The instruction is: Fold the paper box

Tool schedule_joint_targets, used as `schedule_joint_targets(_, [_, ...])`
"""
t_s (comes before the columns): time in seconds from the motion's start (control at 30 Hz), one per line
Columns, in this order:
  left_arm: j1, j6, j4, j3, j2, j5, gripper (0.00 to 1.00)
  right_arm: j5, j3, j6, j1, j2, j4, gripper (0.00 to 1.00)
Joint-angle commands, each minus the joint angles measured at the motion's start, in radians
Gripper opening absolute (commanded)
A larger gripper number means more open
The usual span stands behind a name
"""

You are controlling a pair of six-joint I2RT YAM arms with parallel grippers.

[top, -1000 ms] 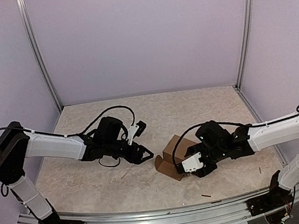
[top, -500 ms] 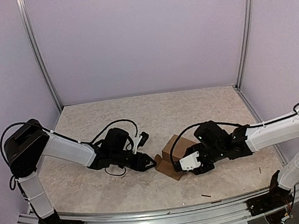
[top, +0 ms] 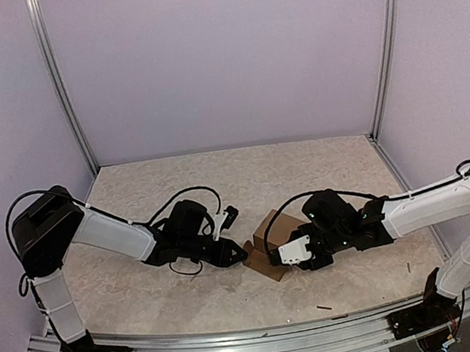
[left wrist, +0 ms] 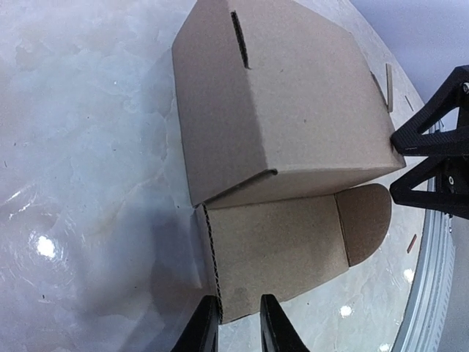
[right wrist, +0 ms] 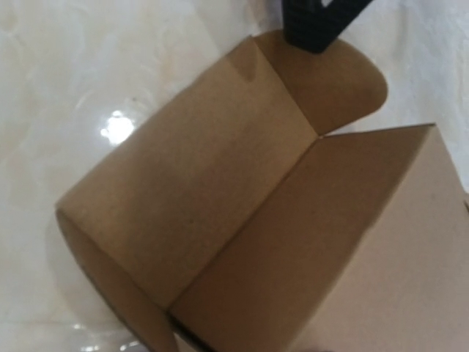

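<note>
Our left gripper (top: 241, 251) has slid right to the paper box (top: 265, 234), which sits mid-table toward the near edge. Its jaws have narrowed around a flap (left wrist: 278, 249) corner; we cannot tell if they grip. Our right gripper (top: 279, 256) stands spread at the box's right end. An off-centre pinch could crease the flap or drag the box.

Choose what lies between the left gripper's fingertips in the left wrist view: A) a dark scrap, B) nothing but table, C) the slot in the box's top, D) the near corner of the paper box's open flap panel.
D: the left gripper has in its gap the corrugated-edged corner of the open panel of the paper box.
</note>
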Motion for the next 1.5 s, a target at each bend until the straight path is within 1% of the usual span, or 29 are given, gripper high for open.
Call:
schedule_joint_targets(0.0, [-0.015, 0.041, 0.02, 0.027, 0.009, -0.041, 0.19, 0.008, 0.015, 0.027, 0.009, 0.031, -0.021, 0.45])
schedule_joint_targets(0.2, [-0.024, 0.071, 0.013, 0.041, 0.01, -0.072, 0.13, 0.011, 0.02, 0.034, 0.01, 0.04, -0.021, 0.41])
schedule_joint_targets(0.3, [-0.025, 0.081, 0.009, 0.048, 0.013, -0.081, 0.13, 0.013, 0.022, 0.036, 0.01, 0.041, -0.026, 0.41])
schedule_joint_targets(0.37, [-0.027, 0.088, 0.005, 0.052, 0.014, -0.089, 0.12, 0.01, 0.021, 0.036, 0.01, 0.03, -0.027, 0.44])
schedule_joint_targets(0.57, [-0.03, 0.108, -0.015, 0.061, 0.01, -0.101, 0.1, 0.008, 0.035, 0.006, 0.01, -0.02, -0.072, 0.58])
schedule_joint_targets(0.67, [-0.033, 0.117, -0.025, 0.064, 0.011, -0.108, 0.09, 0.026, 0.037, -0.015, 0.01, -0.03, -0.091, 0.63])
schedule_joint_targets(0.83, [-0.036, 0.137, -0.032, 0.071, 0.016, -0.127, 0.08, 0.118, -0.004, -0.089, 0.011, -0.022, -0.002, 0.66])
schedule_joint_targets(0.9, [-0.036, 0.139, -0.045, 0.08, 0.02, -0.136, 0.08, 0.123, 0.001, -0.095, 0.01, -0.021, 0.009, 0.66])
schedule_joint_targets(0.93, [-0.036, 0.135, -0.052, 0.082, 0.02, -0.139, 0.08, 0.114, 0.014, -0.09, 0.01, -0.025, -0.005, 0.66])
schedule_joint_targets(0.97, [-0.037, 0.126, -0.055, 0.08, 0.012, -0.14, 0.11, 0.1, 0.031, -0.086, 0.01, -0.03, -0.028, 0.66])
schedule_joint_targets(1.1, [-0.046, 0.07, -0.063, 0.046, -0.038, -0.139, 0.33, 0.096, 0.05, -0.112, 0.009, -0.039, -0.092, 0.69])
schedule_joint_targets(1.17, [-0.048, 0.039, -0.071, 0.041, -0.048, -0.124, 0.4, 0.108, 0.035, -0.138, 0.009, -0.04, -0.092, 0.7])
schedule_joint_targets(1.23, [-0.05, 0.023, -0.087, 0.048, -0.034, -0.115, 0.42, 0.11, 0.02, -0.156, 0.006, -0.038, -0.08, 0.71])
schedule_joint_targets(1.33, [-0.054, 0.011, -0.089, 0.049, -0.002, -0.121, 0.41, 0.106, 0.007, -0.167, 0.001, -0.029, -0.055, 0.71])
schedule_joint_targets(1.47, [-0.051, 0.014, -0.076, 0.053, 0.017, -0.113, 0.33, 0.106, -0.008, -0.173, -0.007, -0.014, -0.017, 0.71])
